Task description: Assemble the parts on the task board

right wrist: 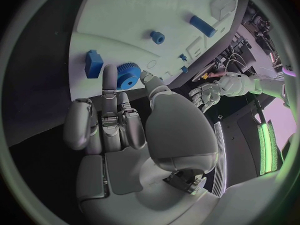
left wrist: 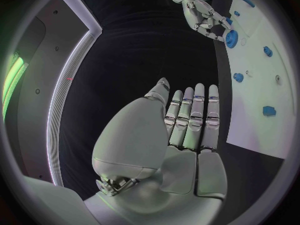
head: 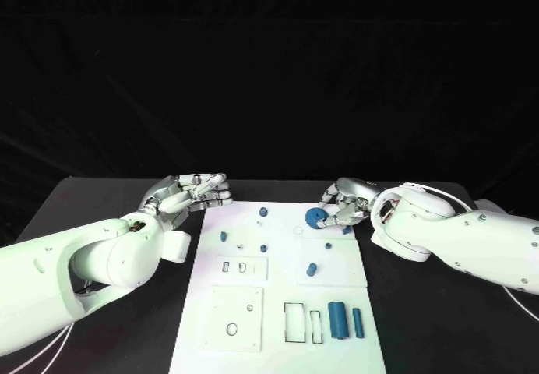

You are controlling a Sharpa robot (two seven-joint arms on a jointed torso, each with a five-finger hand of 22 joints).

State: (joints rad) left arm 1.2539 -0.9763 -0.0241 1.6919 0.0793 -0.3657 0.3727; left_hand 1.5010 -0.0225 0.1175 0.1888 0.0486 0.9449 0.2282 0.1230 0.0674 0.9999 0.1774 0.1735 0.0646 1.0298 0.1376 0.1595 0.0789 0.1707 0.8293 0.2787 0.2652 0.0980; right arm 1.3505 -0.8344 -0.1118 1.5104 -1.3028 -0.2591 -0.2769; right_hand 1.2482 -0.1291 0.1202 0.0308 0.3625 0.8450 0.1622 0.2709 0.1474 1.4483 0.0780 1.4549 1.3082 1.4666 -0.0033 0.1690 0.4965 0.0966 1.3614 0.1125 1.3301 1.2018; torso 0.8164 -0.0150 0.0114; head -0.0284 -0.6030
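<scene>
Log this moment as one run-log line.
left hand: off board, holds nothing | right hand: reaches for blue gear at task board far edge | blue cylinders: near right, untouched

left hand [head: 188, 195] open, fingers straight; right hand [head: 341, 209] reaching

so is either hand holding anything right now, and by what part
The right hand is only reaching for the blue gear; the left hand holds nothing.

Black table [head: 101, 204]; white task board [head: 281, 312]
</scene>
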